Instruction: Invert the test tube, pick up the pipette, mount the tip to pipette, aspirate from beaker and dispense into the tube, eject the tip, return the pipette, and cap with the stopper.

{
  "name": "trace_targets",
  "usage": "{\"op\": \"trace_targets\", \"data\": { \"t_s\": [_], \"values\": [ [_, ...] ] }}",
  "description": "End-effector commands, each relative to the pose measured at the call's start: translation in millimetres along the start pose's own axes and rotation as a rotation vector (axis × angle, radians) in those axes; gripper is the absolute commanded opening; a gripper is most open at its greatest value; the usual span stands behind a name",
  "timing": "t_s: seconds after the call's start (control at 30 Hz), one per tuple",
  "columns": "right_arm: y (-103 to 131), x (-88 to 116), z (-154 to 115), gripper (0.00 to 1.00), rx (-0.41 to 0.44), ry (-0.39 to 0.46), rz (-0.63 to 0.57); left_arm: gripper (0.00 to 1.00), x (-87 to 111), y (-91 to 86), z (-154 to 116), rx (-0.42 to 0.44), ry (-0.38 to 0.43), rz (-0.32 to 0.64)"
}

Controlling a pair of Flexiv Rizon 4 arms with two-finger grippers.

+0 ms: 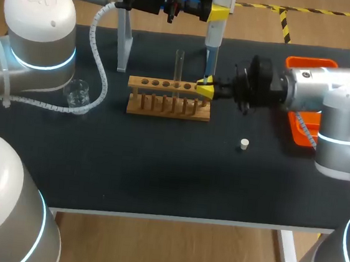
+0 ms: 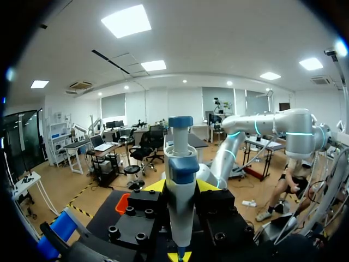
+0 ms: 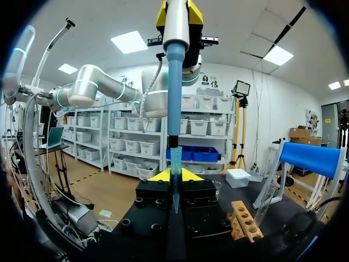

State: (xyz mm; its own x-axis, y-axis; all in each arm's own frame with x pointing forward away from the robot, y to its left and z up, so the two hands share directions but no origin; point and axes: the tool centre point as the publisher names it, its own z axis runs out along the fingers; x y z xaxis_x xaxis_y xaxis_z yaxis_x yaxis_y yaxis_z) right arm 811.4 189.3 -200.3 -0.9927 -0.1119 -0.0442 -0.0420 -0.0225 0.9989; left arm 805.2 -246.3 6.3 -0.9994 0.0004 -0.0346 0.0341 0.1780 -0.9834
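Note:
My left gripper [image 1: 207,10] is shut on the white and blue pipette [image 1: 213,42], which hangs upright behind the rack's right end. In the left wrist view the pipette [image 2: 180,180] stands between the yellow fingertips [image 2: 155,186]. My right gripper [image 1: 204,88] is shut on a thin pipette tip [image 3: 175,183], held upright right under the pipette's shaft [image 3: 175,93]; the shaft's end meets the tip's top. A clear test tube [image 1: 179,66] stands upright in the wooden rack [image 1: 169,99]. The glass beaker [image 1: 77,92] sits left of the rack. The small white stopper [image 1: 243,144] lies on the mat.
A white pipette stand [image 1: 124,44] rises behind the rack's left end. An orange tray [image 1: 300,128] lies at the right, partly under my right arm. The rack [image 3: 242,221] and test tube [image 3: 266,203] lie beside my right gripper.

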Motion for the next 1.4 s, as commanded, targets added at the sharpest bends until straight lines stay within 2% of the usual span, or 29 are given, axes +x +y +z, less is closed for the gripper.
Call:
{"op": "trace_targets", "data": {
  "t_s": [0.03,0.93,1.4],
  "values": [
    [0.9,2.0,-0.9,0.00,0.002,-0.003,-0.001,0.00,0.3,0.2,-1.2,-0.002,0.001,0.000],
    [4.6,1.6,8.5,0.00,0.004,0.011,-0.007,0.00,0.3,0.2,-1.2,-0.002,0.001,0.000],
    [7.4,3.4,12.1,0.00,-0.024,0.001,-0.007,0.00,0.3,0.2,-1.2,-0.002,0.001,0.000]
  ]
}}
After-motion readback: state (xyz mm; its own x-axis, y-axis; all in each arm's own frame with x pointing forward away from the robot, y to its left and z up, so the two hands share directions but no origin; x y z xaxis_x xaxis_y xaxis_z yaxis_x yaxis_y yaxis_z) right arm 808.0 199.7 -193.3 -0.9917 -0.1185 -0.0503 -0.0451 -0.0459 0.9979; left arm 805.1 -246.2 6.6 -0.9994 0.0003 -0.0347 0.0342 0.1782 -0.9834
